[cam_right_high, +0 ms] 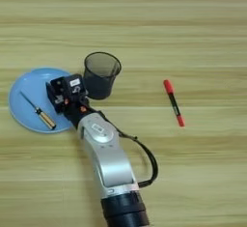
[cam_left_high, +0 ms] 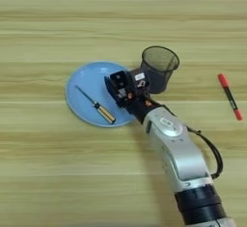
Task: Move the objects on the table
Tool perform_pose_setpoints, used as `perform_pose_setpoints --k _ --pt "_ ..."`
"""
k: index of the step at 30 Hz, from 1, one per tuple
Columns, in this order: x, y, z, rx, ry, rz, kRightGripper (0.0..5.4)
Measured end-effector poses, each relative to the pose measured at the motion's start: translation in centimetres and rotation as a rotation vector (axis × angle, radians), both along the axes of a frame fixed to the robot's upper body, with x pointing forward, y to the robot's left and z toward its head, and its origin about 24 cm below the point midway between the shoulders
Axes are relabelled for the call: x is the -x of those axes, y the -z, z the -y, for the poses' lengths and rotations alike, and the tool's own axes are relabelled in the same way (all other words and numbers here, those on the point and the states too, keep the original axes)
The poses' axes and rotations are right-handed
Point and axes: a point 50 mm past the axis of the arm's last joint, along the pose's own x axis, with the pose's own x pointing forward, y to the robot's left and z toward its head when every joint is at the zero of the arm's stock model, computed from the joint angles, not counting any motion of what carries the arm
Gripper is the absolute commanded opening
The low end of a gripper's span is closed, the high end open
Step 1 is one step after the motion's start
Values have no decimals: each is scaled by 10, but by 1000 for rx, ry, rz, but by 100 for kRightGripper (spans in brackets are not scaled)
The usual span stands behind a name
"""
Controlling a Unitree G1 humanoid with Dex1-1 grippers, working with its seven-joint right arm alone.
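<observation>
A slim screwdriver (cam_left_high: 97, 106) with an amber handle lies on a blue plate (cam_left_high: 87, 82) at the left of the light-wood table (cam_left_high: 58, 173). My right gripper (cam_left_high: 128, 85) hangs over the plate's right edge, its silver forearm (cam_left_high: 176, 148) coming in from the bottom right. The small black block (cam_left_high: 140, 78) with a white mark on top is part of the gripper itself, close to a mesh cup. The right eye view shows the same gripper (cam_right_high: 63, 91).
A black mesh cup (cam_left_high: 159, 66) stands upright just right of the plate, almost touching the gripper. A red marker (cam_left_high: 229, 96) lies on the table at the far right. A black cable (cam_left_high: 212, 151) loops off the forearm.
</observation>
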Motion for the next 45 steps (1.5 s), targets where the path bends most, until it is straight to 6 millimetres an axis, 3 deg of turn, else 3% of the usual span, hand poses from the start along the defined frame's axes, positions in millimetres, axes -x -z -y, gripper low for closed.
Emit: perform_pose_setpoints --k 20,45 --pt "33 4 45 55 117 -39 247" --pt "38 28 95 70 312 -134 247"
